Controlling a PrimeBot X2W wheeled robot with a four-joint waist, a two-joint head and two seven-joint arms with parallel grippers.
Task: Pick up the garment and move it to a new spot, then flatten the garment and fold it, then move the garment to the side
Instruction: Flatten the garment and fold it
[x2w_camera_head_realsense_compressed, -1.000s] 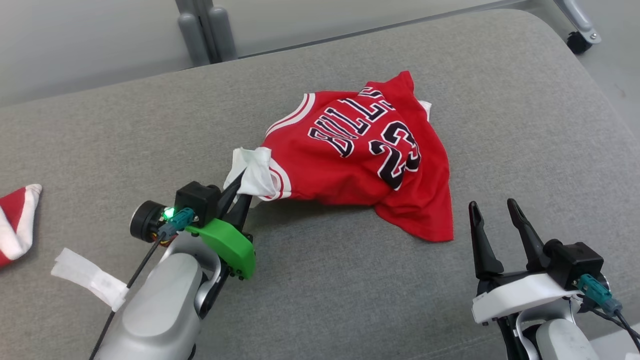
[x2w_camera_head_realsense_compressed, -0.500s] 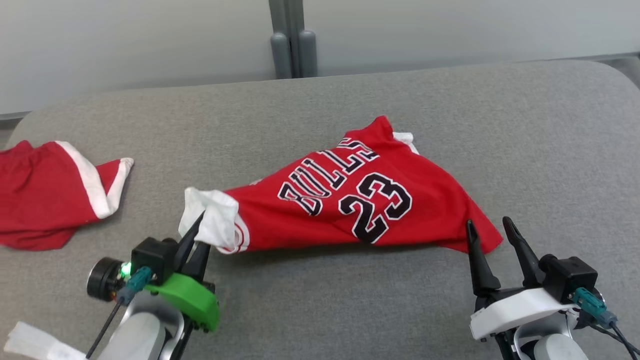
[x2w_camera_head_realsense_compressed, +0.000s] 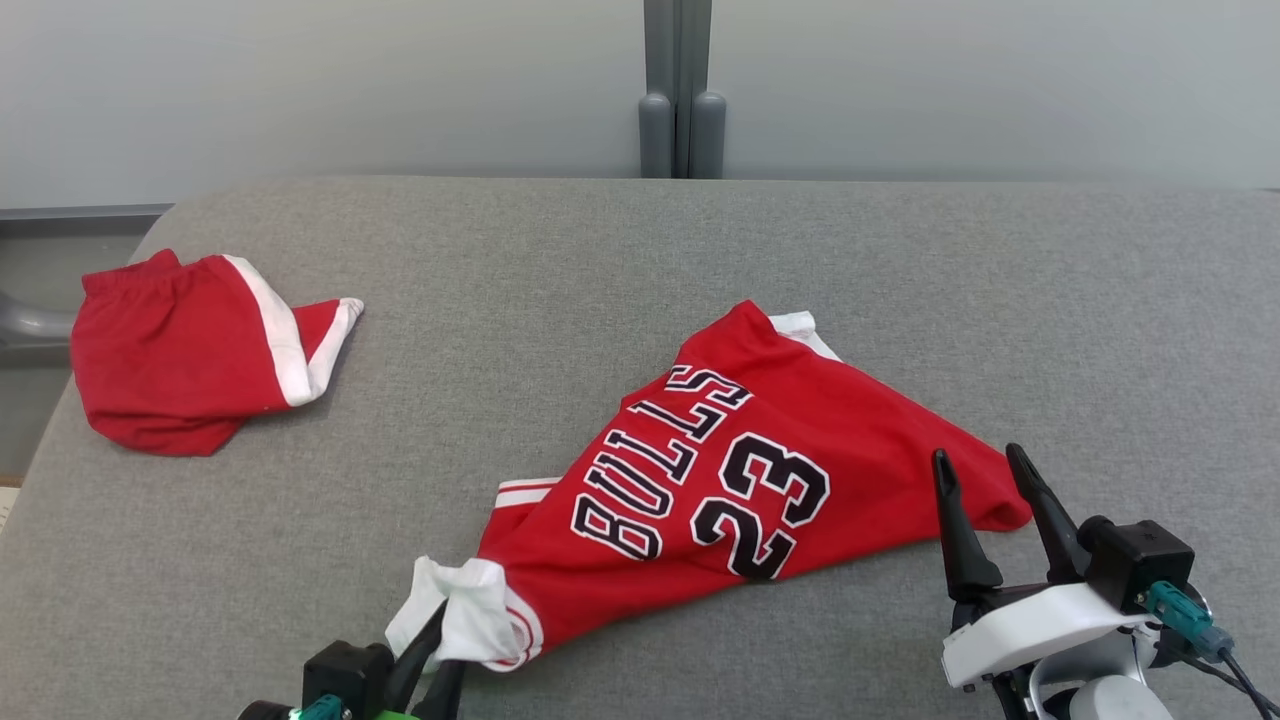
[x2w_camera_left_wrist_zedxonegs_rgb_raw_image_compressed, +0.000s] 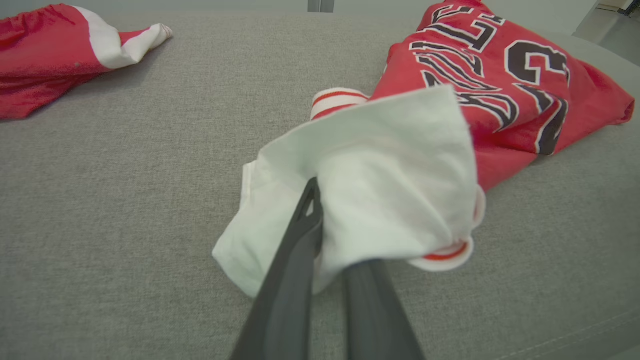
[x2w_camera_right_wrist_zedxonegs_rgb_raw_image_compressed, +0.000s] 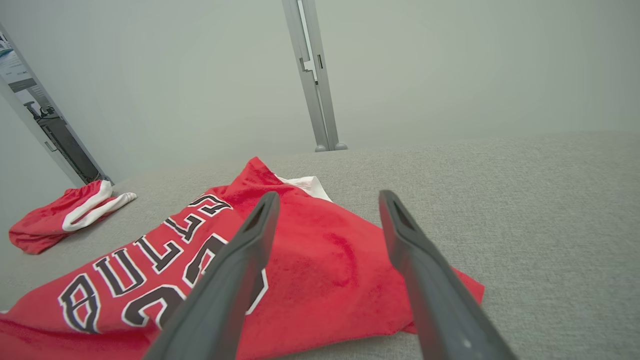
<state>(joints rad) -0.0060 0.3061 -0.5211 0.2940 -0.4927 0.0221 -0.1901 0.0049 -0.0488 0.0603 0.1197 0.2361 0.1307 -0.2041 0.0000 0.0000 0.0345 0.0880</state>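
Dark left gripper (x2w_camera_head_realsense_compressed: 448, 635): jaws clamped on white trim of the red jersey (x2w_camera_head_realsense_compressed: 740, 470), bottom edge, left of centre.
Right gripper (x2w_camera_head_realsense_compressed: 978, 455): jaws wide apart, empty, lower right, tips by the jersey's corner.
Jersey: crumpled mid-frame on grey cushion (x2w_camera_head_realsense_compressed: 560, 300).
Red shorts (x2w_camera_head_realsense_compressed: 170, 360): upper left.

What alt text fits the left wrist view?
The left hand's two dark fingers are shut on a white fold of the red basketball jersey lettered BULLS 23, which trails away to the upper right on the grey fabric surface. A second red garment with a white stripe lies apart at the upper left.
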